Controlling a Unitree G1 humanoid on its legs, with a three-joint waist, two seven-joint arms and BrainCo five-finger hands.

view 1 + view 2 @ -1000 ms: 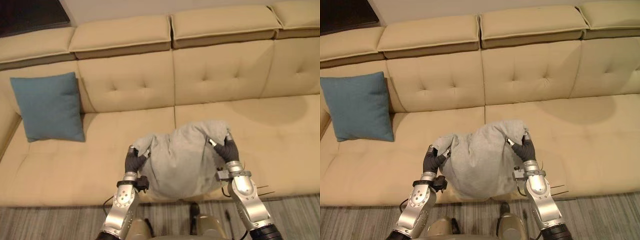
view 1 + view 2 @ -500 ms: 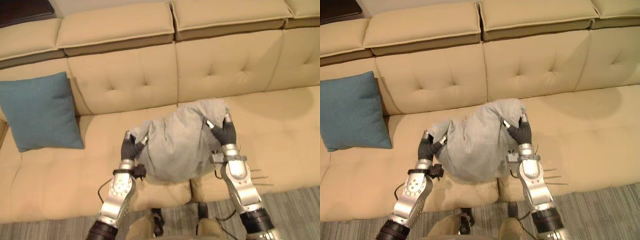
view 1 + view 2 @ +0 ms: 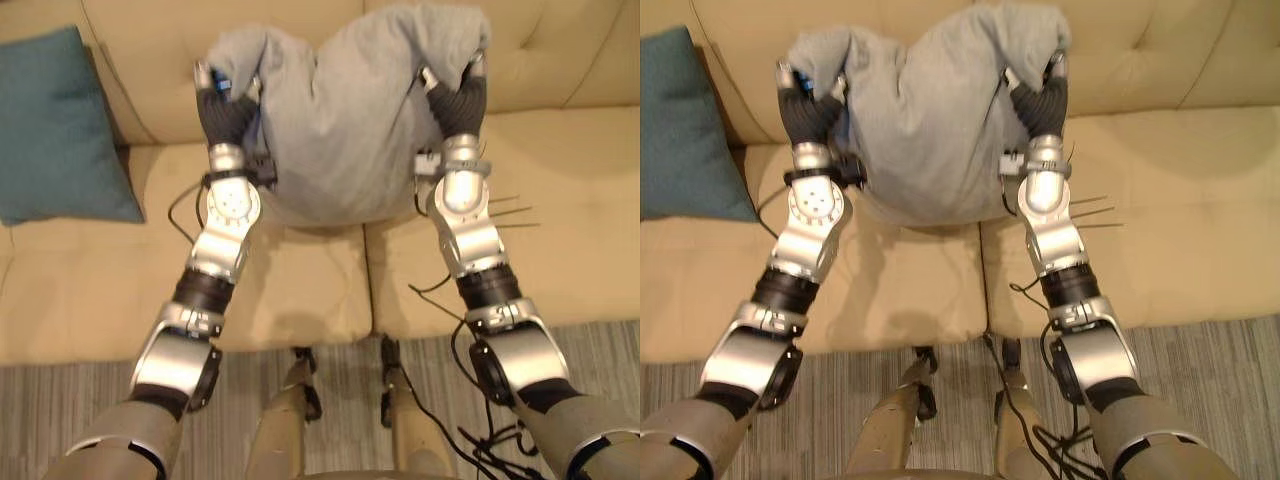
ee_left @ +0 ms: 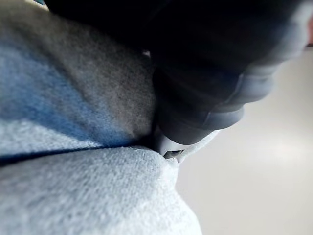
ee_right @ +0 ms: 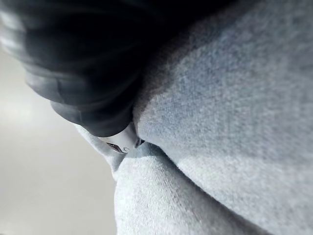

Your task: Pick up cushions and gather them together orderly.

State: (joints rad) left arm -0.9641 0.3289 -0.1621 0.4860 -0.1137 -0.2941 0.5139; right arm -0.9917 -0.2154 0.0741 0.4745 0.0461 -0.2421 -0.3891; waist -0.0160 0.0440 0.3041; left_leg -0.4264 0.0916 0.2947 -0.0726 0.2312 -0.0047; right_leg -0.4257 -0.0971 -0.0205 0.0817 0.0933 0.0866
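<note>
Hidden: most of my fingers. My left hand [image 3: 228, 112] and right hand [image 3: 460, 100] are both sunk into the upper corners of the grey cushion [image 3: 345, 120]. The cloth bulges over the dark covers, and a few silver tips poke out on either side of a bunched fold. From that I read both hands as clamped on the grey cushion, one at each upper corner.

The cushion hangs between my hands, clear of the seat of the sofa [image 3: 300, 290] and in front of its backrest. Its lower edge sags to a rounded bottom, and its top edge runs close to the frame edge. Whether its far side touches the backrest I cannot tell.

The teal cushion [image 3: 55, 130] leans against the backrest at my far left, well apart from the grey one. The frame edge cuts off its left side, more so in the right eye view.

Head views: both arms, both cushions and the sofa seam below the grey cushion.

Wrist views: each shows grey cloth pressed hard against the dark cover, with a sliver of silver wedged into a crease. They confirm contact but not the finger layout. Behind is a pale blur I cannot identify.
</note>
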